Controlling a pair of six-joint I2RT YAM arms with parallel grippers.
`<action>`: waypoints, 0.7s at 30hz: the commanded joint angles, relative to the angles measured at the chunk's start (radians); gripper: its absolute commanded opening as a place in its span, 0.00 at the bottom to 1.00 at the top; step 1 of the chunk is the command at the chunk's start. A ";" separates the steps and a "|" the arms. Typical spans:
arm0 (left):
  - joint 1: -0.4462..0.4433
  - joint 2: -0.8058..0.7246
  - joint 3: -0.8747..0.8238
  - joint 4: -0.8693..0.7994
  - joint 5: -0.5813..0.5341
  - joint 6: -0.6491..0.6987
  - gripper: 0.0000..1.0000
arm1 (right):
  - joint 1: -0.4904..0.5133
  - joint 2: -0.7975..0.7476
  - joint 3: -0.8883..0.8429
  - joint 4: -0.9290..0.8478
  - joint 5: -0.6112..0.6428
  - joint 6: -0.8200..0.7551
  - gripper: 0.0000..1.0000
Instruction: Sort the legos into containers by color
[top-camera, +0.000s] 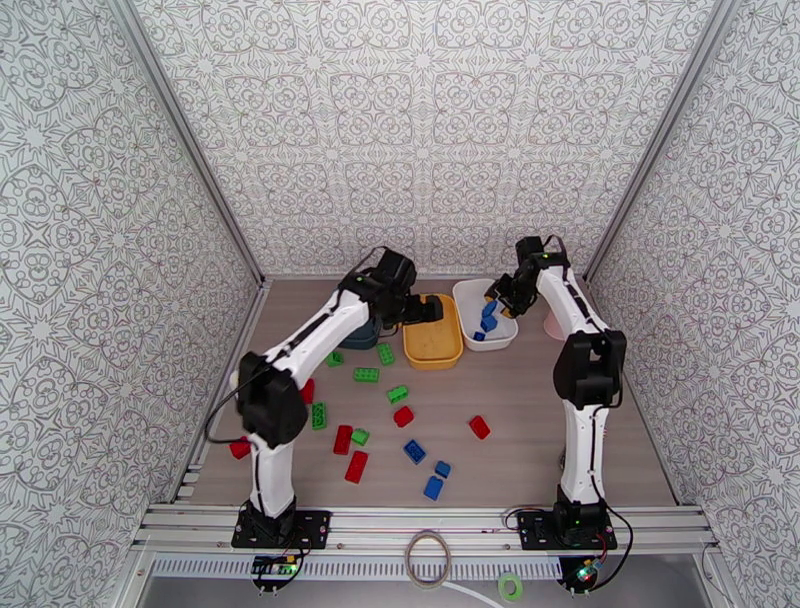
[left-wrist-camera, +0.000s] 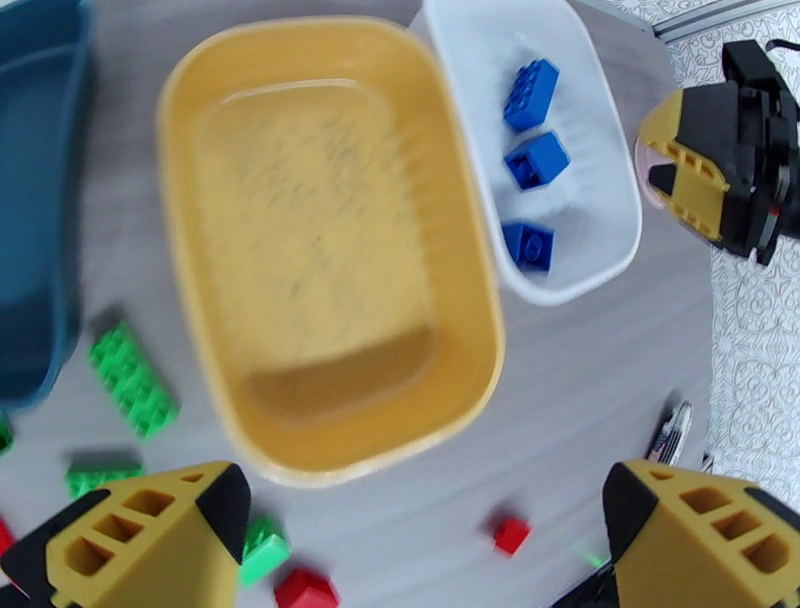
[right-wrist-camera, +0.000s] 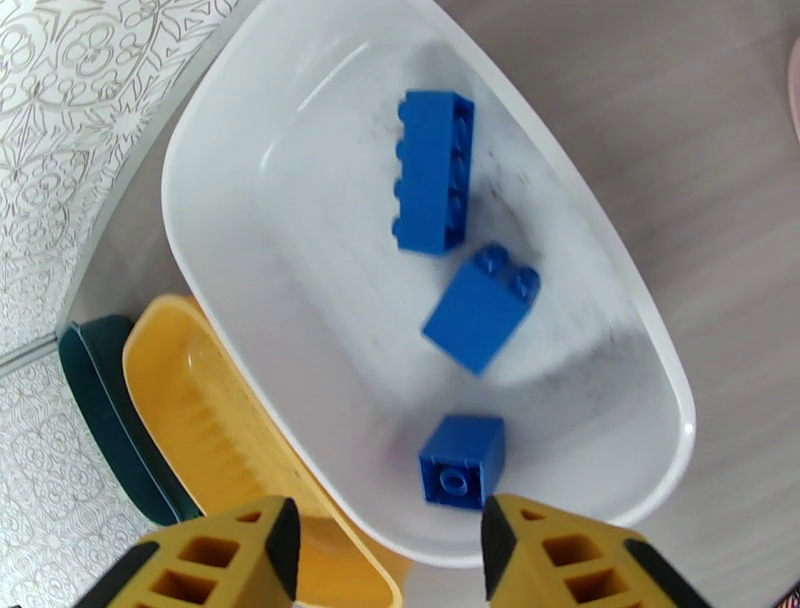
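Note:
Three tubs stand in a row at the back: teal (top-camera: 362, 338), yellow (top-camera: 432, 345) and white (top-camera: 470, 300). The yellow tub (left-wrist-camera: 330, 250) is empty. The white tub (right-wrist-camera: 300, 330) holds three blue legos (right-wrist-camera: 435, 170), (right-wrist-camera: 480, 308), (right-wrist-camera: 462, 462). My left gripper (top-camera: 425, 308) hangs open above the yellow tub's near end with nothing between its fingers (left-wrist-camera: 150, 530). My right gripper (top-camera: 497, 295) hovers open over the white tub, empty, just above the smallest blue lego. Red (top-camera: 403, 416), green (top-camera: 366, 374) and blue legos (top-camera: 414, 451) lie scattered on the table's near half.
A pink cup (top-camera: 553, 322) stands right of the white tub, behind the right arm. A pen (left-wrist-camera: 670, 430) lies near the table's front right. Green legos (left-wrist-camera: 133, 378) lie close to the teal tub (left-wrist-camera: 40, 200). Patterned walls close in three sides.

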 joint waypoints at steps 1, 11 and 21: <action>0.006 -0.094 -0.129 0.047 -0.039 0.000 0.99 | 0.047 -0.136 -0.065 -0.009 0.031 -0.046 0.53; 0.129 -0.346 -0.506 0.120 -0.024 -0.096 0.99 | 0.302 -0.398 -0.438 0.028 0.111 -0.101 0.61; 0.249 -0.477 -0.657 0.087 0.012 -0.115 0.99 | 0.647 -0.505 -0.712 0.091 0.179 -0.083 0.64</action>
